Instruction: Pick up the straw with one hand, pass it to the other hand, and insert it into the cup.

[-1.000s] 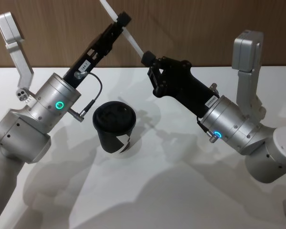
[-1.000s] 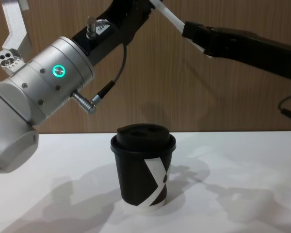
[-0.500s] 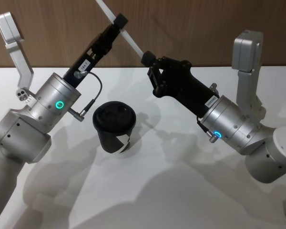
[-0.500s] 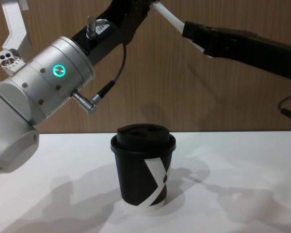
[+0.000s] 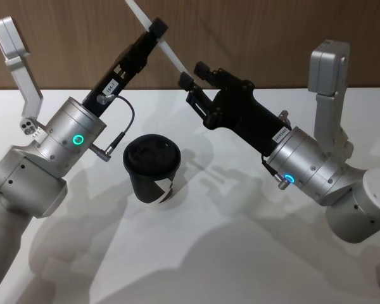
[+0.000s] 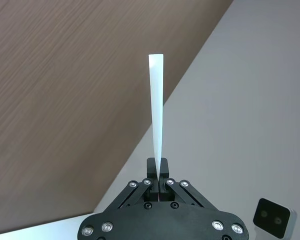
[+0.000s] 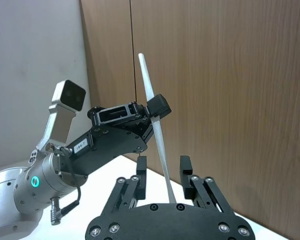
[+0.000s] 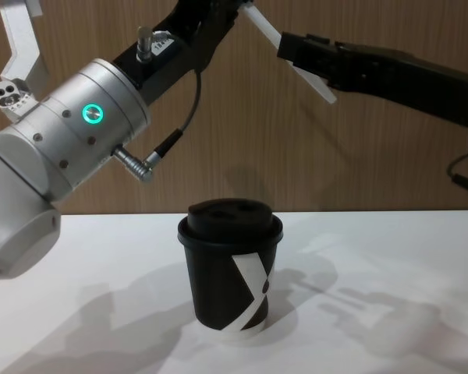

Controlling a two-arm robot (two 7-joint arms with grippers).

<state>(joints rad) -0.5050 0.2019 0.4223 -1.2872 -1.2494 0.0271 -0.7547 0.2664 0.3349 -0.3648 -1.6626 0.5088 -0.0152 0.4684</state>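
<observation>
The white straw [image 5: 171,54] hangs tilted in the air above the table, behind the cup. My left gripper [image 5: 157,26] is shut on it near its middle; in the left wrist view the fingers [image 6: 159,172] pinch the straw [image 6: 157,115]. My right gripper [image 5: 193,72] stands open around the straw's lower end, its fingers [image 7: 141,166] apart on either side of the straw [image 7: 147,80] without touching it. The black lidded cup [image 5: 152,168] with a white mark stands upright on the table below both grippers; in the chest view it is the cup [image 8: 230,269] at centre front.
The white table [image 5: 240,253] stretches around the cup, with a brown wood-panel wall [image 5: 272,25] close behind. Both silver arm bodies, the left arm [image 5: 57,152] and the right arm [image 5: 316,171], flank the cup.
My right gripper has opened and let go of the straw's lower end. The left gripper has closed on the straw, and the straw has shifted slightly to the left.
</observation>
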